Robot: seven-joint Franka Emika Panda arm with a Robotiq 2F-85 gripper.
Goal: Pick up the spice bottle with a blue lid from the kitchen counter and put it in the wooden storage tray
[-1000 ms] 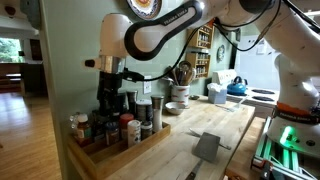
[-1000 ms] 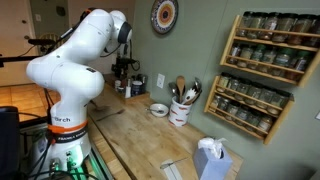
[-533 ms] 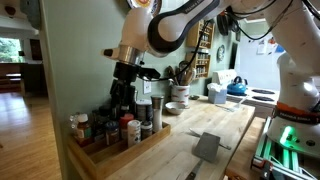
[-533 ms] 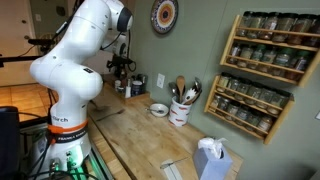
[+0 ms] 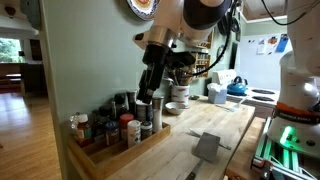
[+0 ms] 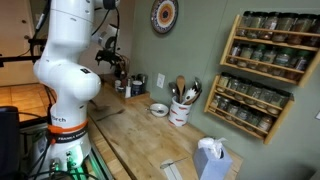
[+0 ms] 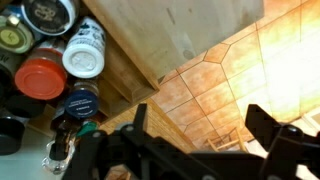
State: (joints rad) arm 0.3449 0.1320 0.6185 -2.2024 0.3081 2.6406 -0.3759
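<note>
Claw [image 7: 200,135] hangs spread wide with nothing in it, above the long light-wood storage tray [image 5: 130,151] on the pale butcher-block worktop [image 5: 225,125]. Wrist view shows the blue-lidded spice bottle [image 7: 82,100] sitting in that tray, right next to a red-lidded jar [image 7: 40,78].

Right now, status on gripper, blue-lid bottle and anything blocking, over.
Gripper open, empty, hovers above wooden storage tray. Dark-blue-lidded bottle stands in tray among other jars. Nothing seen in the way.
</note>
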